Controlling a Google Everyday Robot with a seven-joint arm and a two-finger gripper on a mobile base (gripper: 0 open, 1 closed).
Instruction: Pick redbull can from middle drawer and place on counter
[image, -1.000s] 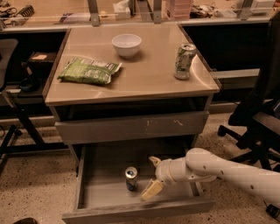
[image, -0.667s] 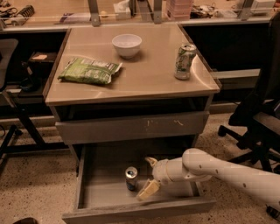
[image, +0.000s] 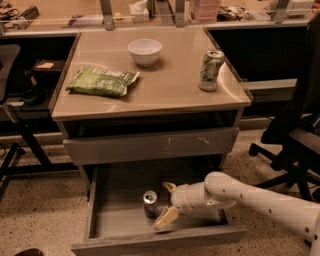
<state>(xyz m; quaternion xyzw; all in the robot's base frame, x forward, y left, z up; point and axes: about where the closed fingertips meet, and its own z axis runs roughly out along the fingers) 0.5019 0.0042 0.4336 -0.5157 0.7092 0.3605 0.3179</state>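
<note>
Camera view gives you the can (image: 150, 203) standing upright on the floor of the open drawer (image: 115, 220), towards the front and about mid-width, so its long axis is vertical. Your hand (image: 161, 205) is inside the drawer too, just to the can's right, reaching in from the right side. Its fingers (image: 165, 218) are spread wide, one behind and one in front, with the mouth facing the can; they hold nothing. The can sits right at that mouth, but you cannot tell whether it touches either tip. The coming move looks like a short push leftwards, then a squeeze across the can's width. The can is small and slim — dark blue body, silver top, no dents showing. The desk (image: 170, 90) above is where it goes.
</note>
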